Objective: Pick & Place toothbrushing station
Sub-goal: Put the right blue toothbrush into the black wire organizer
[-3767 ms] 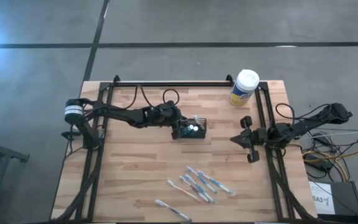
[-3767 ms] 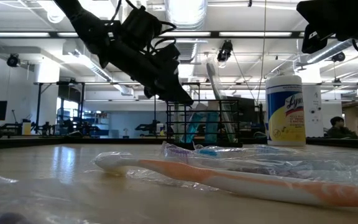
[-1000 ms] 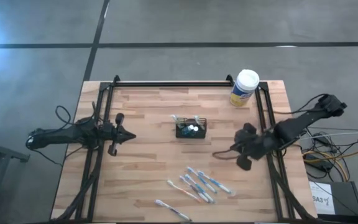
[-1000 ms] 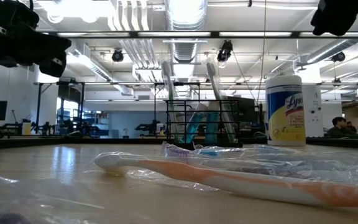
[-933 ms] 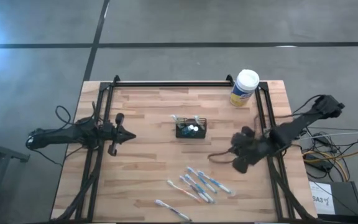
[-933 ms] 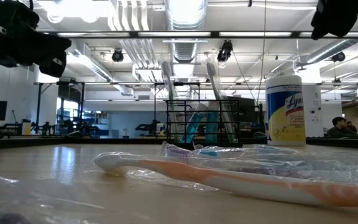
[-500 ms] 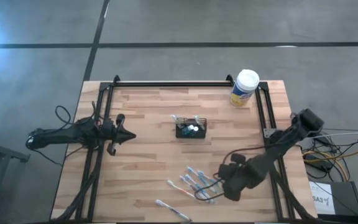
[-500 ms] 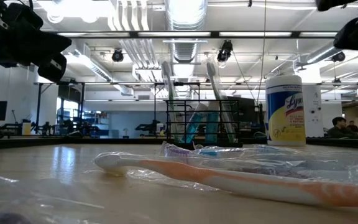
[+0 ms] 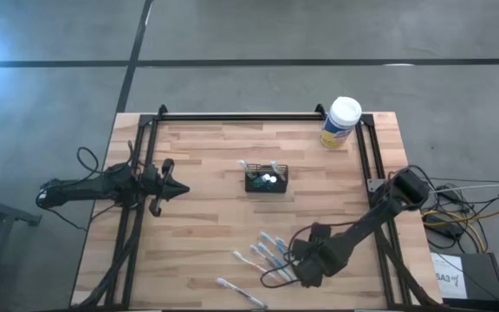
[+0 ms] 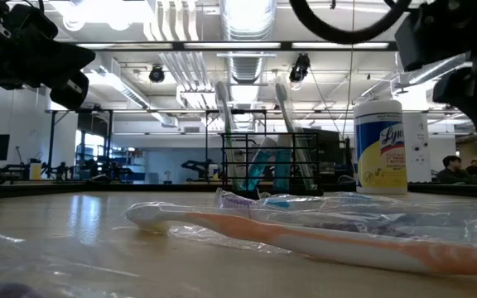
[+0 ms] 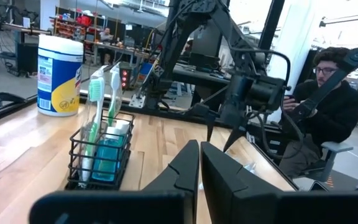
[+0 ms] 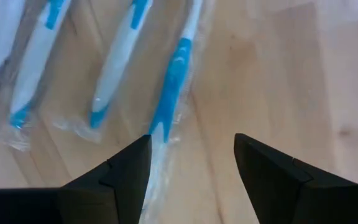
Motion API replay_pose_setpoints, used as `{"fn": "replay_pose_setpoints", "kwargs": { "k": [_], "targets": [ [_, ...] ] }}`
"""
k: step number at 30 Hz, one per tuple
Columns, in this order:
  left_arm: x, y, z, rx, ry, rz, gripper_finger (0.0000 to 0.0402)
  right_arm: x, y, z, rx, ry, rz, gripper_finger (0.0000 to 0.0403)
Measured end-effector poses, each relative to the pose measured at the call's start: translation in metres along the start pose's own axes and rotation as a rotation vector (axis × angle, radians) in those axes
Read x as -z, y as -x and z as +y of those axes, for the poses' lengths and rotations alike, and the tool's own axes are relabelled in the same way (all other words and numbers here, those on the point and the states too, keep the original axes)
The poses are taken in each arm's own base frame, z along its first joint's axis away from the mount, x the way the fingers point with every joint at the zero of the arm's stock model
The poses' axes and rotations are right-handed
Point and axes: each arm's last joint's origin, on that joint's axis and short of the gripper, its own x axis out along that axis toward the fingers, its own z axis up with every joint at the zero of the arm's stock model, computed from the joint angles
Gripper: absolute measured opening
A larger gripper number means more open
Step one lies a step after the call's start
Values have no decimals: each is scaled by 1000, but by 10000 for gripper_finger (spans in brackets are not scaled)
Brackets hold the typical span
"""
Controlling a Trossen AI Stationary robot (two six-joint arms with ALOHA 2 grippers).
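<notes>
The toothbrushing station point(image 9: 267, 179), a small black mesh caddy holding upright toothbrushes, stands on its base at the table's middle; it also shows in the low view point(image 10: 267, 161) and the left wrist view point(image 11: 101, 155). Several wrapped toothbrushes point(image 9: 271, 253) lie flat nearer the front edge. My right gripper point(image 9: 291, 260) hovers low over their right side, open point(image 12: 191, 155), with a blue-and-white toothbrush's handle end point(image 12: 166, 106) just ahead of its fingers. My left gripper point(image 9: 167, 182) waits shut point(image 11: 199, 168) at the table's left edge, pointing at the caddy.
A white-lidded, yellow-labelled canister point(image 9: 342, 121) stands at the far right corner. One more wrapped toothbrush point(image 9: 236, 292) lies by the front edge. An orange wrapped toothbrush point(image 10: 305, 236) lies close to the low camera. A seated person point(image 11: 328, 118) is beyond the table's right side.
My right gripper has swung from the table's right edge toward the near edge and the middle, coming down over the wrapped toothbrushes. The caddy and the toothbrushes have not moved.
</notes>
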Motion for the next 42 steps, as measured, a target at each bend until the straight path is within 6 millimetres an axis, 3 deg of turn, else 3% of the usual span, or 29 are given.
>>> {"fn": "replay_pose_setpoints", "kwargs": {
  "k": [6,14,18,22,24,30,35,39,42],
  "targets": [
    [1,0,0,-2,5,6,23,3,-18,2,14,0,46,226],
    [1,0,0,-2,6,7,23,4,-25,3,5,15,56,208],
    [1,0,0,-2,6,7,23,4,-23,3,0,27,53,149],
    [1,0,0,-2,6,7,23,6,-16,-2,12,19,47,54],
    [1,0,0,-2,6,7,23,6,-6,-5,12,26,16,24],
    [1,0,0,-4,7,15,23,9,33,-20,-10,28,-98,21],
    [2,0,1,-6,8,24,23,12,77,-38,-34,26,-318,19],
    [2,0,1,-6,7,24,23,31,112,-56,-42,38,-568,19],
    [2,0,1,-6,1,24,23,48,128,-72,-103,22,-742,19]
  ]
}}
